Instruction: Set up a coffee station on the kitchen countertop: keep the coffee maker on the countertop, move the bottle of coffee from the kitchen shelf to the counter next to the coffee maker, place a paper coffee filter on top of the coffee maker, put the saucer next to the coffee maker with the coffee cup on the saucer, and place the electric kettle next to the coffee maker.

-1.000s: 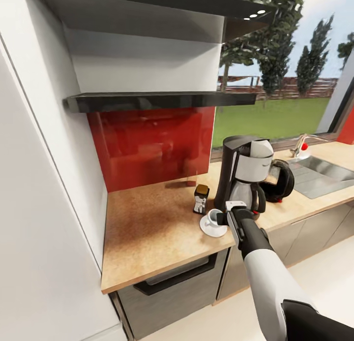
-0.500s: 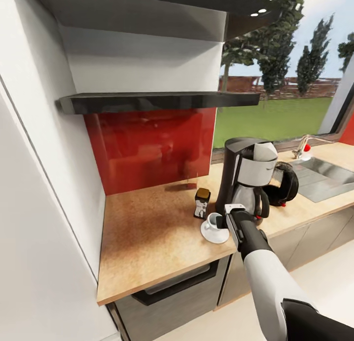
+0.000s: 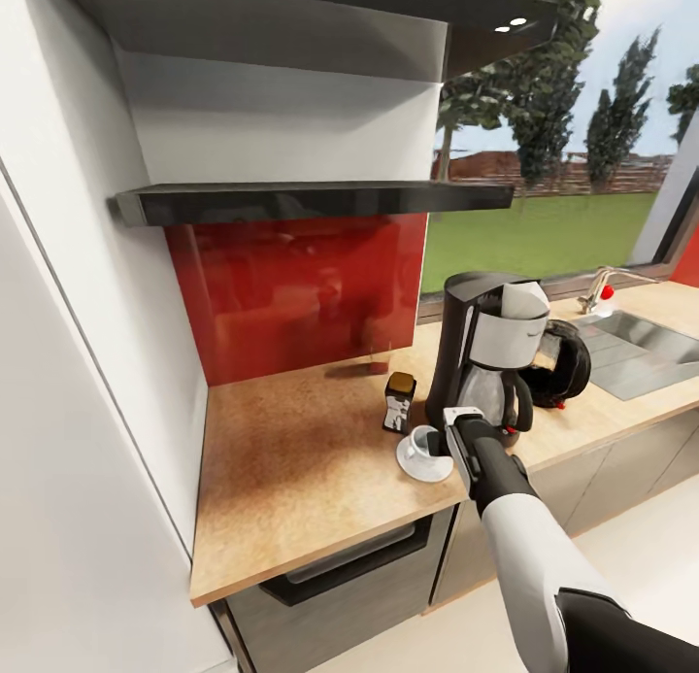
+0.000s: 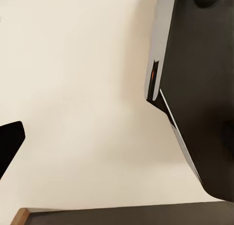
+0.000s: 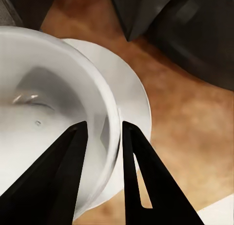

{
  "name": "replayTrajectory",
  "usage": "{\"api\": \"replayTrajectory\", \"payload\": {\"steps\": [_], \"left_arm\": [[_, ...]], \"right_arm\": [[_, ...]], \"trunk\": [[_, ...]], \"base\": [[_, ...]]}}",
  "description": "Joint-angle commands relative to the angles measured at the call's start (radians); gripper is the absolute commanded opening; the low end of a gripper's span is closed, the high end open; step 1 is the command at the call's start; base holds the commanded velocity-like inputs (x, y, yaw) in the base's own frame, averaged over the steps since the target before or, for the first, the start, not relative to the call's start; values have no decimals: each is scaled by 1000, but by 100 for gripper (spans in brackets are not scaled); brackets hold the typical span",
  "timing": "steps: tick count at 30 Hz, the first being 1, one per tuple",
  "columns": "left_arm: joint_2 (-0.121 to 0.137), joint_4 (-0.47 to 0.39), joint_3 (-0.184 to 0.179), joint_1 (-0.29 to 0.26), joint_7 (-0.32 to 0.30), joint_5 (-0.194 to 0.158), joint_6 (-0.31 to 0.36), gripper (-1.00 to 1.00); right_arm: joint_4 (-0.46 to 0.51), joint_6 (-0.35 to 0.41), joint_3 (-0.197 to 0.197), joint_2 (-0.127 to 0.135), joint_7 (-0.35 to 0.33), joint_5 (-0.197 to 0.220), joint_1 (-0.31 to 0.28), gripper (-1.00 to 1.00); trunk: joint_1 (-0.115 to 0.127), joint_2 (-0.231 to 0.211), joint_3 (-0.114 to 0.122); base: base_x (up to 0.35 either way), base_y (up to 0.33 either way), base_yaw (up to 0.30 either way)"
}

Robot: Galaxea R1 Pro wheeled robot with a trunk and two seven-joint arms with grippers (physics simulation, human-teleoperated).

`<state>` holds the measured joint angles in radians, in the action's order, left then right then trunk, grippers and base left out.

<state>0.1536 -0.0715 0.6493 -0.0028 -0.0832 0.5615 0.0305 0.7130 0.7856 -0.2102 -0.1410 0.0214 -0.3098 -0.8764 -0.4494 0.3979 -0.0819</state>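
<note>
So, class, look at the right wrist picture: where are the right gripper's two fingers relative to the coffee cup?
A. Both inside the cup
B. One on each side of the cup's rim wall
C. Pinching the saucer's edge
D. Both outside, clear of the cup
B: in the right wrist view the right gripper has one finger inside the coffee cup and one outside its wall, above the saucer.

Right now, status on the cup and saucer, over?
Right gripper straddling rim of coffee cup. Cup sits on saucer beside coffee maker. Bottle of coffee close behind saucer. Nothing blocking.
</note>
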Motion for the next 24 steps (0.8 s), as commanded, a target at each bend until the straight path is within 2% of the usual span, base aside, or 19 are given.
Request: {"api": "replayTrajectory", "payload": {"steps": [1, 5, 6, 8, 24], "left_arm": [[0, -2, 9, 0, -6, 8, 3, 100], [-1, -2, 9, 0, -6, 8, 3, 100], [-1, -2, 9, 0, -6, 8, 3, 100], [-2, -2, 9, 0, -6, 8, 3, 100], [0, -2, 8, 0, -6, 8, 3, 100]], "right_arm": [[1, 4, -3, -1, 1, 0, -1, -100], [0, 5, -3, -2, 2, -28, -1, -100], [0, 5, -3, -2, 2, -53, -1, -100], [0, 4, -3, -2, 2, -60, -1, -100], [-39, 4, -4, 0, 2, -64, -1, -100]], "trunk": [[-1, 2, -2], [-1, 2, -2], [-1, 2, -2], [-1, 2, -2], [-1, 2, -2]], "base": [[0, 0, 0], [15, 0, 0], [100, 0, 0], [101, 0, 0], [8, 0, 0]]}}
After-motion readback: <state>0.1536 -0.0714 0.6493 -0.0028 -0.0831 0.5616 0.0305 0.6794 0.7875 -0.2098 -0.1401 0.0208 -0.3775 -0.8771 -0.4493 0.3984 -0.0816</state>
